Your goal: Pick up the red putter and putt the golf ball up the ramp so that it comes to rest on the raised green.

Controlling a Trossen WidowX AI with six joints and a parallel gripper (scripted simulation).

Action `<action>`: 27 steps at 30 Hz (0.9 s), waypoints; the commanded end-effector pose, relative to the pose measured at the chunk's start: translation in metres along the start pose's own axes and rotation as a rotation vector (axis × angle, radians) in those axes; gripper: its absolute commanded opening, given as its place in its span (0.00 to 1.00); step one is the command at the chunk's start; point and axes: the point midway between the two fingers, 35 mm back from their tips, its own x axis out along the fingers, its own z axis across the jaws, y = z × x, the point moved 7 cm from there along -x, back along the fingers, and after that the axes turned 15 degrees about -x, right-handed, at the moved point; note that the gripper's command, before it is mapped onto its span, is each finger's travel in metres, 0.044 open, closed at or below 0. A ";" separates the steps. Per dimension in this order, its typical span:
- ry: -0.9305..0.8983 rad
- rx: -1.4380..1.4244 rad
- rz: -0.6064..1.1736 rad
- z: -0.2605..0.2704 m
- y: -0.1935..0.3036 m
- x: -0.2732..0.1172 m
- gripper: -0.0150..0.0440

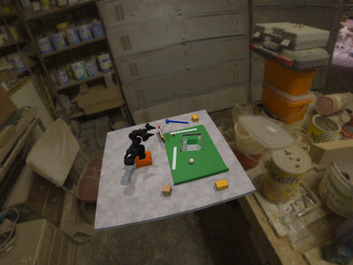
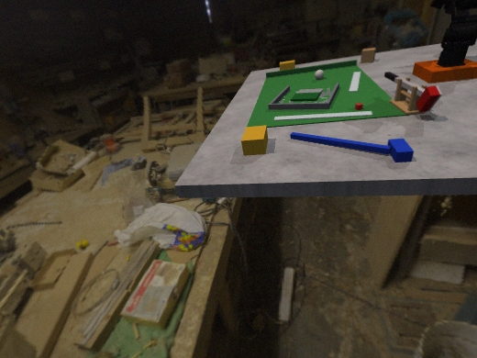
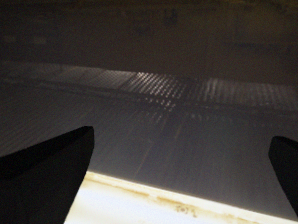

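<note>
Gripper [image 1: 155, 132] [image 3: 181, 140] stood wide open, red putter [image 1: 159, 128] [image 2: 428, 98] around 3 o'clock in top view. Grasp probably needed fingers squarely astride its handle [image 2: 391, 75].

Red-headed putter [image 1: 161, 132] [image 2: 428, 99]; white ball [image 1: 191, 161] [image 2: 319, 74]; green mat [image 1: 206, 162] [image 2: 282, 83]; orange base [image 1: 148, 163] [image 2: 424, 72].

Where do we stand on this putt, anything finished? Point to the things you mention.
No putting stage looks finished: the red putter [image 1: 161, 132] [image 2: 428, 99] rests on its wooden stand [image 1: 161, 138] [image 2: 405, 108], and the white golf ball [image 1: 191, 161] [image 2: 319, 74] sits on the green mat [image 1: 207, 166] [image 2: 273, 96], outside the gray-walled frame. The hand [image 1: 154, 131] [image 3: 181, 140] is open and holds nothing. Left: grasp the putter, line up, putt up the ramp onto the raised green.
</note>
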 end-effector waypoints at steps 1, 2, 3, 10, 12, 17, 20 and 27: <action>-0.001 -0.014 0.005 -0.001 0.001 0.000 0.98; -0.006 -0.055 0.019 -0.003 0.003 0.001 1.00; -0.012 -0.125 0.041 -0.006 0.007 0.001 1.00; -0.046 -1.200 0.267 -0.063 0.047 0.020 1.00; -0.033 -1.545 0.326 -0.083 0.051 0.029 1.00; 0.024 -2.068 0.435 -0.114 0.050 0.045 1.00; 0.073 -2.318 0.505 -0.128 0.045 0.054 1.00; 0.246 -2.874 0.760 -0.156 0.026 0.075 1.00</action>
